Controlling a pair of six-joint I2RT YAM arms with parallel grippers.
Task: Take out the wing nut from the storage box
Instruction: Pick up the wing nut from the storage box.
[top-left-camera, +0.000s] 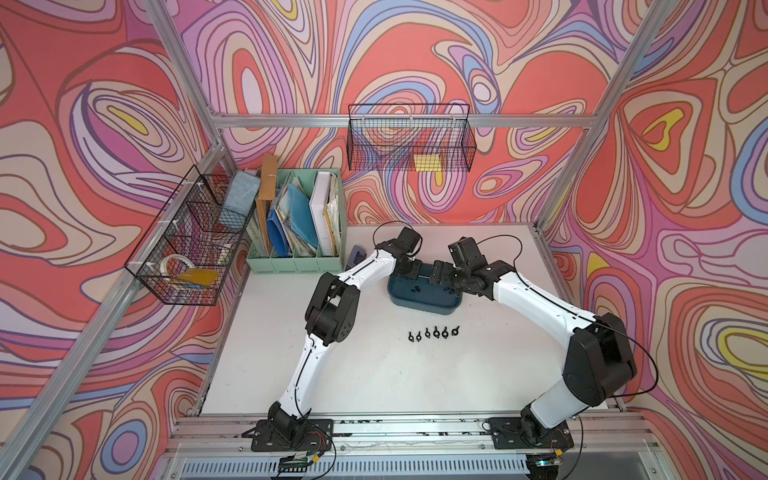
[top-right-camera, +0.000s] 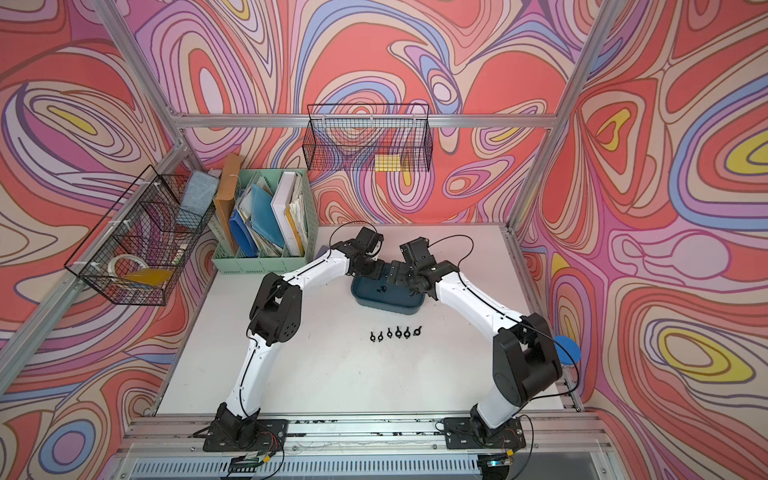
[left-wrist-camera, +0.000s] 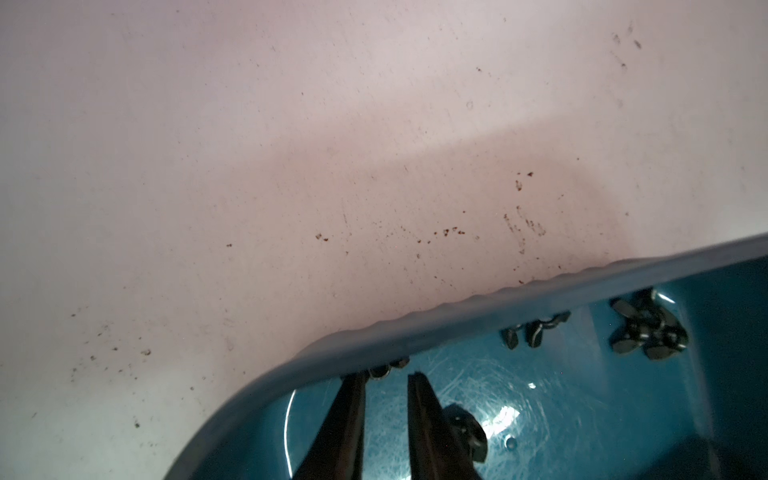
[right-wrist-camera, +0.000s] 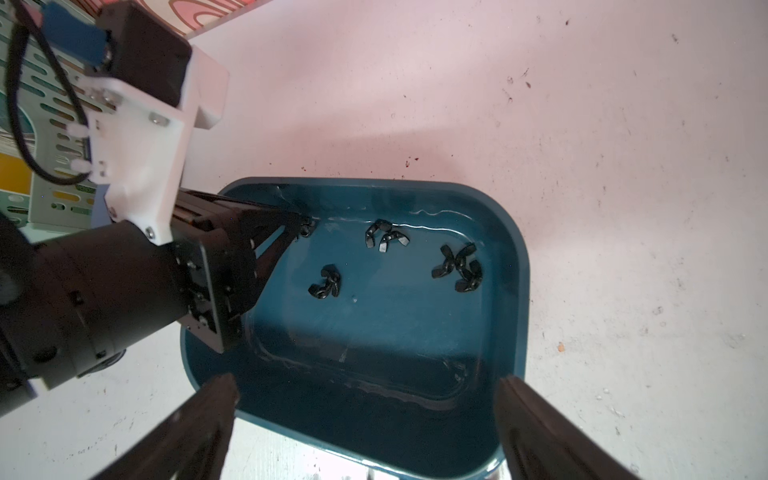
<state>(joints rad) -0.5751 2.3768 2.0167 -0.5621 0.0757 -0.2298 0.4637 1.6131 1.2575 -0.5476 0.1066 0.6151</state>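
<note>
On the left wall a black wire basket (top-left-camera: 183, 245) hangs from the aluminium frame (top-left-camera: 291, 120). A mint-green file organiser (top-left-camera: 297, 255) fills the back left corner of the surface (top-left-camera: 374, 382). My left hand (right-wrist-camera: 305, 226) reaches into the storage box (top-left-camera: 419, 306) at its back left corner. Its fingers are a narrow gap apart with a wing nut (right-wrist-camera: 307, 230) at their tips, and I cannot tell whether they grip it. The box sits mid-surface toward the back edge, with loose wing nuts (right-wrist-camera: 459, 268) on its floor. A row of six wing nuts (top-left-camera: 432, 333) lies before it on the white, speckled surface. My right hand (right-wrist-camera: 370, 386) hovers above the box's right half, spread wide, holding nothing. Swirled red and lilac walls (top-left-camera: 665, 208) close in the room.
</note>
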